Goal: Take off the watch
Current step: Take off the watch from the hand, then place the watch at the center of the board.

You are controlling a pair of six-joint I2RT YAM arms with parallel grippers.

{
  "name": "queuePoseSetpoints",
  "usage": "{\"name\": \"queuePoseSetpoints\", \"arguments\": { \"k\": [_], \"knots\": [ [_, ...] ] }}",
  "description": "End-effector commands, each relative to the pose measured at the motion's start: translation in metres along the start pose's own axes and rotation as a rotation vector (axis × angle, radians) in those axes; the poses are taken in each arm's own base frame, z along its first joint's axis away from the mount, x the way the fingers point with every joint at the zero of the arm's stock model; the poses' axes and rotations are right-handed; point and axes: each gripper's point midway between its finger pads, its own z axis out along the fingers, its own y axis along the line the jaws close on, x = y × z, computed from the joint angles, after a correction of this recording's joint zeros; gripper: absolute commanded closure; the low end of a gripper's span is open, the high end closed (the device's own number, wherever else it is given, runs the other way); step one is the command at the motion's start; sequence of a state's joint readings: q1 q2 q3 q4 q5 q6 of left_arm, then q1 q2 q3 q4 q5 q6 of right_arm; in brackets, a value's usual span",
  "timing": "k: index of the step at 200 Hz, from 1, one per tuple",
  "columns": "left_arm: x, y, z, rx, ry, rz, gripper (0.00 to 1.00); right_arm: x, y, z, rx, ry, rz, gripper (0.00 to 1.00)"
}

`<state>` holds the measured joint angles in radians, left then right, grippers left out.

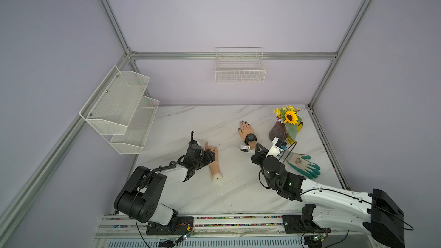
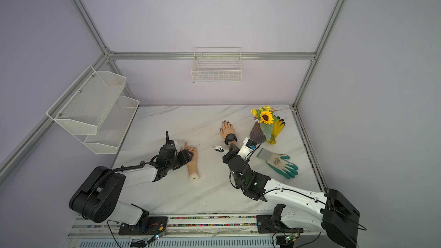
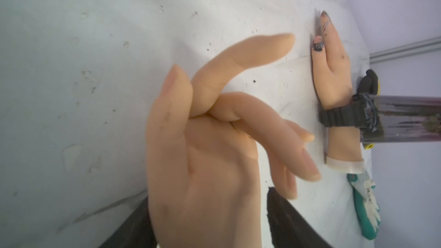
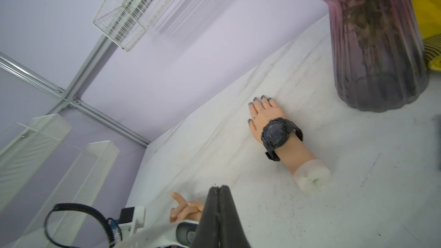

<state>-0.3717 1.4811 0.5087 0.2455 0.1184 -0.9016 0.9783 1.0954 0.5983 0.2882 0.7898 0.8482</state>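
Observation:
A black watch (image 1: 250,137) (image 4: 276,135) is strapped round the wrist of a mannequin hand with dark nails (image 1: 245,128), which lies palm down at mid-table. My right gripper (image 1: 257,145) (image 4: 219,187) is shut and holds a small white watch, just short of that hand's cut forearm end. This small white watch with a dark face (image 1: 244,148) (image 4: 188,234) hangs from the right gripper. A second, bare mannequin hand (image 1: 216,170) (image 3: 202,151) lies further left. My left gripper (image 1: 210,158) (image 3: 205,201) straddles its wrist, open, with a gap showing on one side.
A purple vase of sunflowers (image 1: 278,131) and a yellow glove (image 1: 299,126) stand behind the right arm. A green and white glove (image 1: 303,163) lies to its right. A wire basket (image 1: 239,67) hangs on the back wall and mesh shelves (image 1: 119,106) on the left wall.

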Motion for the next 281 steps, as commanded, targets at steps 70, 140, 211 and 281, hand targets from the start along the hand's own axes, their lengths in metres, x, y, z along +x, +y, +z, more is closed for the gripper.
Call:
{"name": "queuePoseSetpoints", "arguments": {
  "k": [70, 140, 211, 281],
  "knots": [
    [-0.042, -0.024, -0.085, 0.024, -0.286, 0.096, 0.0, -0.001, 0.109, 0.08, -0.226, 0.097, -0.064, 1.0],
    [-0.05, -0.051, -0.155, 0.011, -0.458, 0.142, 0.0, 0.031, 0.099, 0.209, -0.156, 0.229, 0.133, 1.0],
    [-0.052, -0.037, -0.177, -0.065, -0.489, 0.183, 0.0, 0.096, 0.073, 0.297, -0.062, 0.367, 0.349, 1.0],
    [-0.048, -0.031, -0.174, -0.088, -0.471, 0.184, 0.0, 0.163, 0.021, 0.341, 0.081, 0.5, 0.533, 1.0]
  ]
}}
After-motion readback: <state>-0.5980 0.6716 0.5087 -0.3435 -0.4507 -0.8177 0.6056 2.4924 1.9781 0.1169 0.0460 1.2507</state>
